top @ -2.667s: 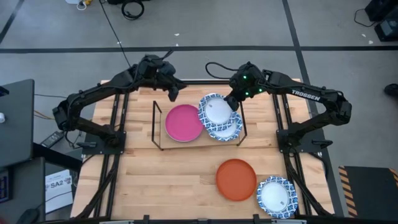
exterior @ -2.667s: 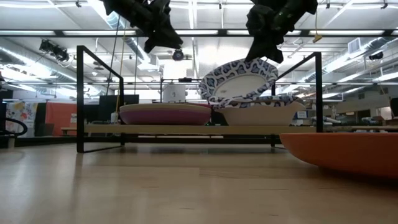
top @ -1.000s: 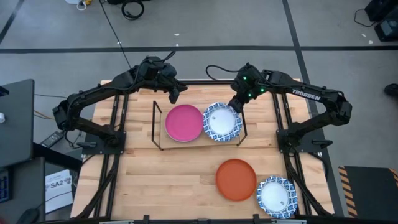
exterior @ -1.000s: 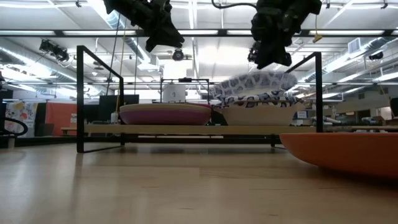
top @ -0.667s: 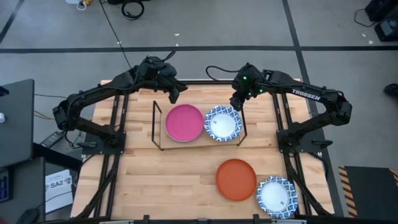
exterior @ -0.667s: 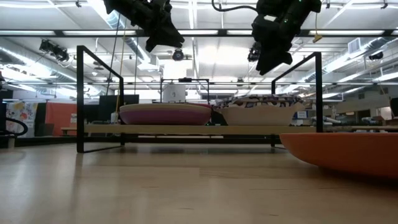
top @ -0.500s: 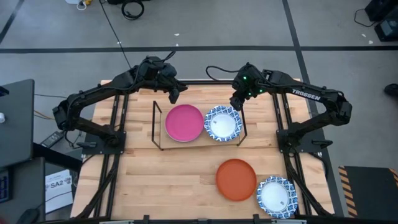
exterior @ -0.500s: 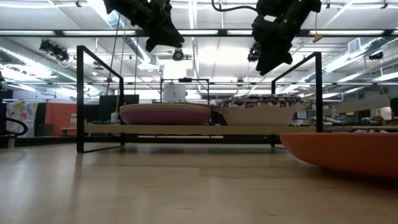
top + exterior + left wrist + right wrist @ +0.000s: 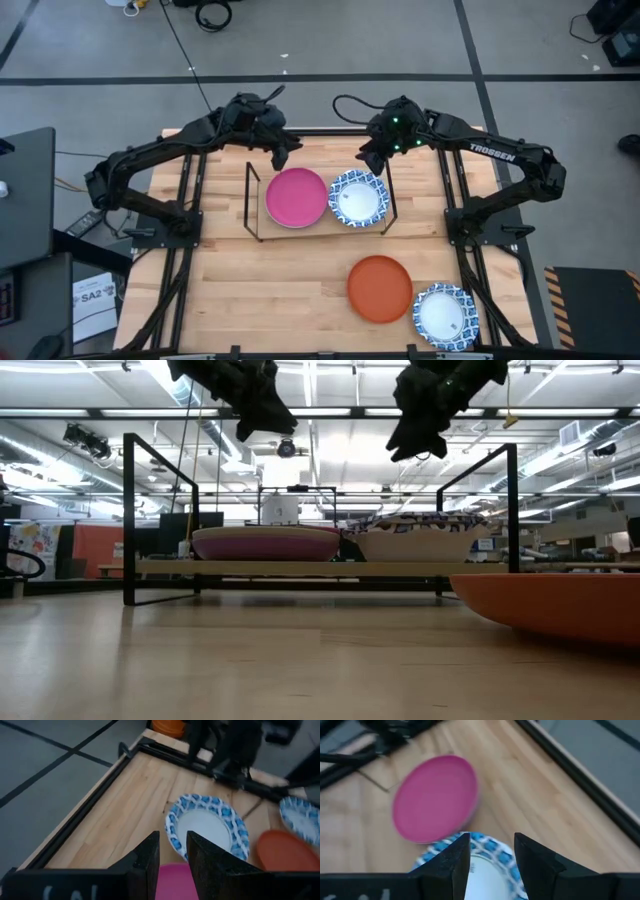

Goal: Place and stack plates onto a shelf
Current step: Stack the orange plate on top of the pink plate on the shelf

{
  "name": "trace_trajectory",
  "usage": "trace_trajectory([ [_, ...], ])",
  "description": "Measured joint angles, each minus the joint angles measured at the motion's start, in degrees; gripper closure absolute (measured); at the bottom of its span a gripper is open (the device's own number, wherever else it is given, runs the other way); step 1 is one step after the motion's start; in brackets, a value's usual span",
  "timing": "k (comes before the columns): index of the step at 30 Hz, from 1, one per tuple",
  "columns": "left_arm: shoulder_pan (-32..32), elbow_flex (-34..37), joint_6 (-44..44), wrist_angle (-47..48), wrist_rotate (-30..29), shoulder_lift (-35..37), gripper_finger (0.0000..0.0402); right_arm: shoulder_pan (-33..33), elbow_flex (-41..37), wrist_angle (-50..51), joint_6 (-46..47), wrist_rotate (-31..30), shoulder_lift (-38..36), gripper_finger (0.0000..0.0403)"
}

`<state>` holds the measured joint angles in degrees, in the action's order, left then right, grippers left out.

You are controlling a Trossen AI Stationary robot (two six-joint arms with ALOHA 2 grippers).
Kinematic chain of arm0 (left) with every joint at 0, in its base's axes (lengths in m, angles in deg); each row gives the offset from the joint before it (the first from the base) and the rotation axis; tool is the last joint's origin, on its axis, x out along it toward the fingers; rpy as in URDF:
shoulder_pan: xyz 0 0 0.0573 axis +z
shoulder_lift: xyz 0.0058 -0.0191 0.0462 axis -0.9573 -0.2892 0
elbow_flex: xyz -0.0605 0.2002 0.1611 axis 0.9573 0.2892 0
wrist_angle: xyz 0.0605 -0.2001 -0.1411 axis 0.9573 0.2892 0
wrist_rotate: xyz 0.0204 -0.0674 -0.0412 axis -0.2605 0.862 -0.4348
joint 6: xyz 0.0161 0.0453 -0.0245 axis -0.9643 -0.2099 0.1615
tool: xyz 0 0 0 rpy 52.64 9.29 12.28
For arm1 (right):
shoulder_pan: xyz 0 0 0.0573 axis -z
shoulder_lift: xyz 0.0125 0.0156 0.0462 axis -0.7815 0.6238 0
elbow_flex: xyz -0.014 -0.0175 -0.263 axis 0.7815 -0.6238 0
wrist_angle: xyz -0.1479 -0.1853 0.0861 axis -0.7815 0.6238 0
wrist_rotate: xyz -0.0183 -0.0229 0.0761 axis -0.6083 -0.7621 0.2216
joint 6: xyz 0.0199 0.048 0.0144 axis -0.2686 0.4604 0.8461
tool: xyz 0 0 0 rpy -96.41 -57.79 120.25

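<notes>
The shelf (image 9: 251, 203) stands at the table's far middle. On its board (image 9: 300, 568) a magenta plate (image 9: 296, 198) lies at the left. A blue-and-white plate (image 9: 358, 197) lies flat at the right, on top of a pale-sided plate (image 9: 415, 546). My right gripper (image 9: 372, 160) hangs open above the far edge of that stack, and my left gripper (image 9: 281, 156) hangs open above the magenta plate's far edge. Nothing is between either pair of fingers. An orange plate (image 9: 380, 289) and a second blue-and-white plate (image 9: 446, 316) lie on the table at the near right.
The shelf's thin black rods (image 9: 513, 510) rise at both ends, beside the plates. The black frame rails (image 9: 90, 815) run along the table's edges. Bare wood shows at the table's near left (image 9: 250, 290).
The blue-and-white plate, tilted on the stack a second ago, has dropped flat onto the plate below it. My right gripper has stayed about where it was and opened its fingers.
</notes>
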<state>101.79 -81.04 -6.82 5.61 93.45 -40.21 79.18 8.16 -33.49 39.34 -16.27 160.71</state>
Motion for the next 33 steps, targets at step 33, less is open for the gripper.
trace_trajectory([
  [33, -36.58, -0.04, 3.58, 11.51, -22.89, 7.6, 0.0299, -38.46, 0.02, 7.18, 15.19, -18.12, -11.61, 0.0245],
])
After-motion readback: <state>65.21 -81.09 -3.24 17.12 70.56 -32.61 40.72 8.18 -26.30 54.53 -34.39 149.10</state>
